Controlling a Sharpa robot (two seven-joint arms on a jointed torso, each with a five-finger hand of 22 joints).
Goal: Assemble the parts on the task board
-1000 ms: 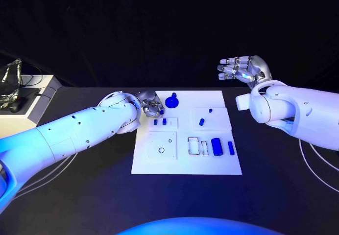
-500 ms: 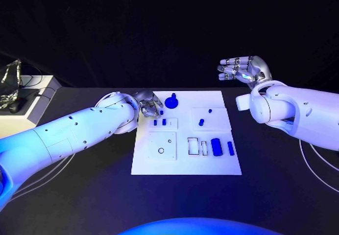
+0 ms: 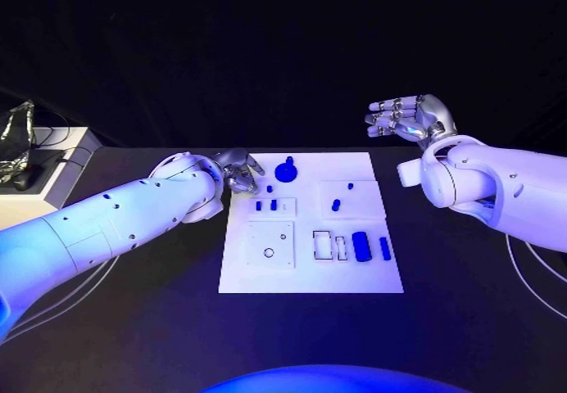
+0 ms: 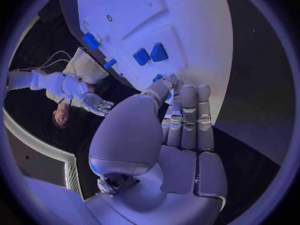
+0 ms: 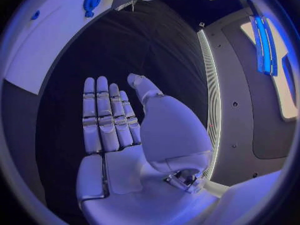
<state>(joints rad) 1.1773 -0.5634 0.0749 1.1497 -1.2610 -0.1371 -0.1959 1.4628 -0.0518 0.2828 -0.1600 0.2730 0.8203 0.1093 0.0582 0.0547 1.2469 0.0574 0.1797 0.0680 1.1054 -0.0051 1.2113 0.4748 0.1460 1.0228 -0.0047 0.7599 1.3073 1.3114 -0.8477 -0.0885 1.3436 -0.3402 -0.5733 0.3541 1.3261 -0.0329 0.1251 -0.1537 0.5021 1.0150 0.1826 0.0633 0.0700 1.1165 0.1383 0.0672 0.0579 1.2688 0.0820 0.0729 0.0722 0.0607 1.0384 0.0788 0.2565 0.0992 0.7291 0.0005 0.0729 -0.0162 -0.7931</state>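
left hand (image 3: 240, 172) partly hidden behind its own arm in the head view, its fingertips' contact with the task board (image 3: 312, 282) unclear — small blue parts (image 3: 274, 205) too small to identify

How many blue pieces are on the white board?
8: a round one at the far edge, three small ones near the left hand, two mid-right, two at right. More may hide.
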